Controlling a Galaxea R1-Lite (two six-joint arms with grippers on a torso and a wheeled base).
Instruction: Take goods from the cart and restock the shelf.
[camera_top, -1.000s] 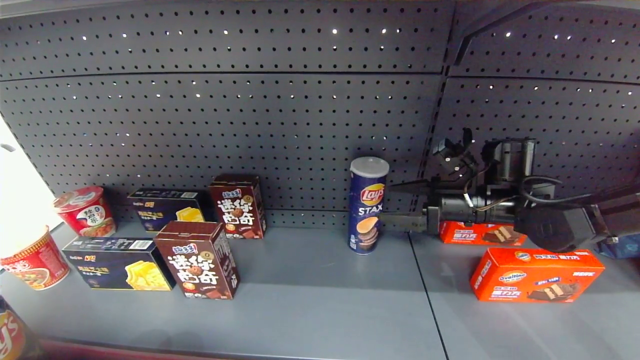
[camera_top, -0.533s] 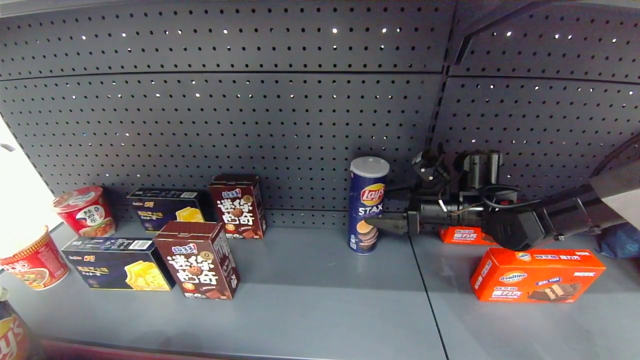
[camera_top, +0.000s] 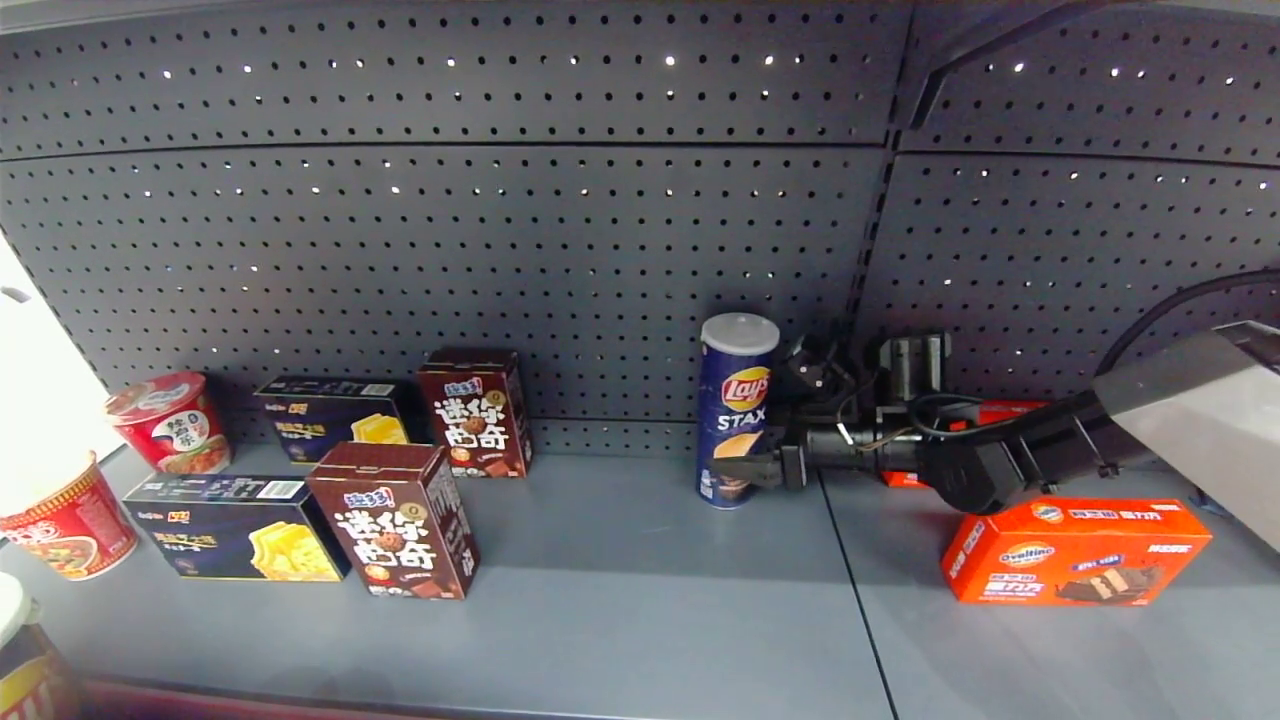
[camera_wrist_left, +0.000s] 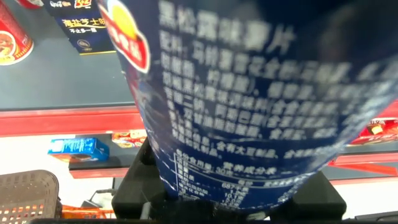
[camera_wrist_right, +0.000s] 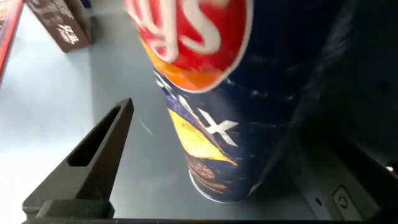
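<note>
Chip can (camera_top: 737, 410) btw spread R pincer (camera_top: 752, 455), by shelf seam (camera_top: 851, 575).

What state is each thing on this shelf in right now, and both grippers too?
Shelf chip can, upright, lid on.
Right gripper, open around that can, not closed.
Left gripper, shut on a second chip can.
Brown boxes, standing upright, closed.
Dark blue boxes, lying on long sides, closed.
Orange box, lying flat, closed.
Noodle cups, standing, lids sealed.
</note>
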